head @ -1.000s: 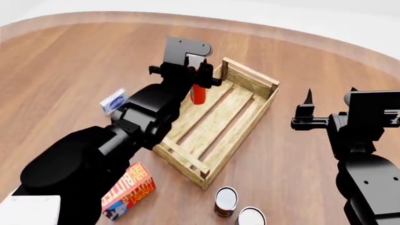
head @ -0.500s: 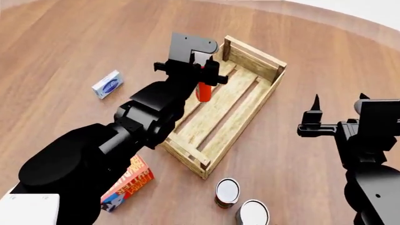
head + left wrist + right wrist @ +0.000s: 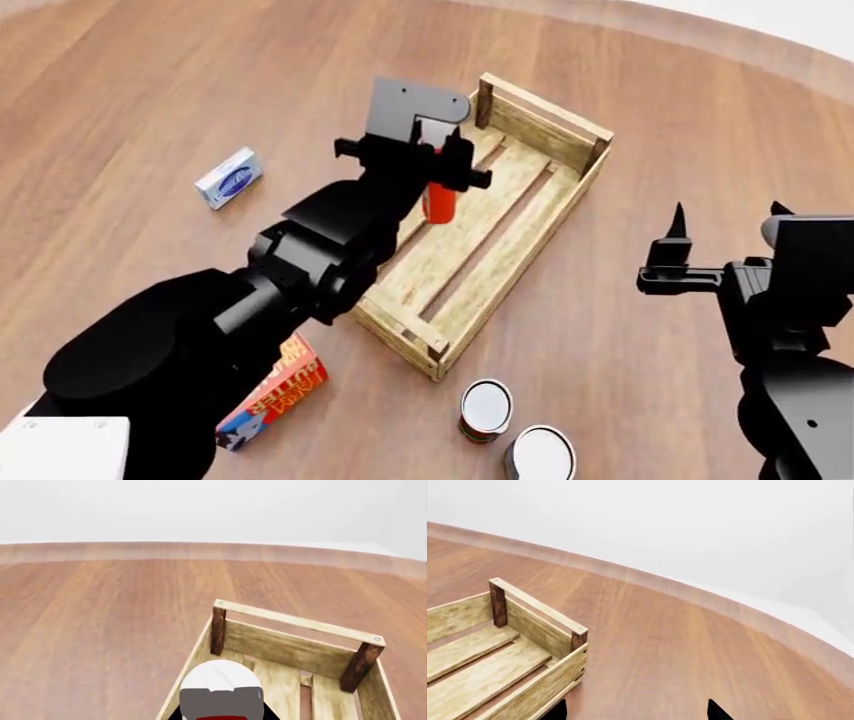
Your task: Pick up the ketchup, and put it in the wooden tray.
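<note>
While over the wooden tray (image 3: 534, 215), ketchup (image 3: 438, 203) upright

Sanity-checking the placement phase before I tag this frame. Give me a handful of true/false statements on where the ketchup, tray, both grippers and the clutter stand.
1. The left gripper holds the ketchup over the wooden tray. True.
2. The ketchup lies flat on the tray's slats. False: it hangs upright in the gripper.
3. The right gripper is carrying a can. False: it is open with nothing between its fingers, to the side of the tray.
4. Two cans stand outside the tray near its closer corner. True.
5. The butter box is inside the tray. False: it lies on the table, partly hidden under the left arm.
</note>
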Tool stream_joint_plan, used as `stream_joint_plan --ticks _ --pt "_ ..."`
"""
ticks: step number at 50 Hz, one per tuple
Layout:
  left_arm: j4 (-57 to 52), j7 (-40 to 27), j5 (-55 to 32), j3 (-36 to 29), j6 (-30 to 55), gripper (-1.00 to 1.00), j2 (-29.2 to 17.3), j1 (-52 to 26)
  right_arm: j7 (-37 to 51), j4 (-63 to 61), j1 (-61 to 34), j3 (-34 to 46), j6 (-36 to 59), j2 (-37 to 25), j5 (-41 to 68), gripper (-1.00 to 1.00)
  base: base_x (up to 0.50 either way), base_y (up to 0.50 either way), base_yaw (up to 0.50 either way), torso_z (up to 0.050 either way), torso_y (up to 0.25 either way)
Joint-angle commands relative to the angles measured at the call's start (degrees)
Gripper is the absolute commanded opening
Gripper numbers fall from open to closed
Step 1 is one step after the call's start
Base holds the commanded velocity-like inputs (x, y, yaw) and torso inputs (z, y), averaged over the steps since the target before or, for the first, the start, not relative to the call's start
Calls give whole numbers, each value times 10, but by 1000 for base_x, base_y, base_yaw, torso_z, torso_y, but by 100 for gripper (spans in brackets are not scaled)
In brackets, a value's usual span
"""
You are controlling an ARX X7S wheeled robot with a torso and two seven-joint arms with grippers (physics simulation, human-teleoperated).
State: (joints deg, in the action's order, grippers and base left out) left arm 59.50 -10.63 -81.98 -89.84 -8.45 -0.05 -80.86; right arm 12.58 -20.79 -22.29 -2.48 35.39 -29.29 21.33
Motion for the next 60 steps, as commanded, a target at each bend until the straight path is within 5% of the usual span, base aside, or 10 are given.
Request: stream_joint_plan --ticks 1,60 --pt "-7 -2 9 6 -2 -100 0 5 2 0 1 -4 -1 2 4 100 0 0 0 0 0" --pt "5 -5 56 11 -13 -100 0 54 12 -2 -1 -7 13 2 17 100 0 0 0 0 0"
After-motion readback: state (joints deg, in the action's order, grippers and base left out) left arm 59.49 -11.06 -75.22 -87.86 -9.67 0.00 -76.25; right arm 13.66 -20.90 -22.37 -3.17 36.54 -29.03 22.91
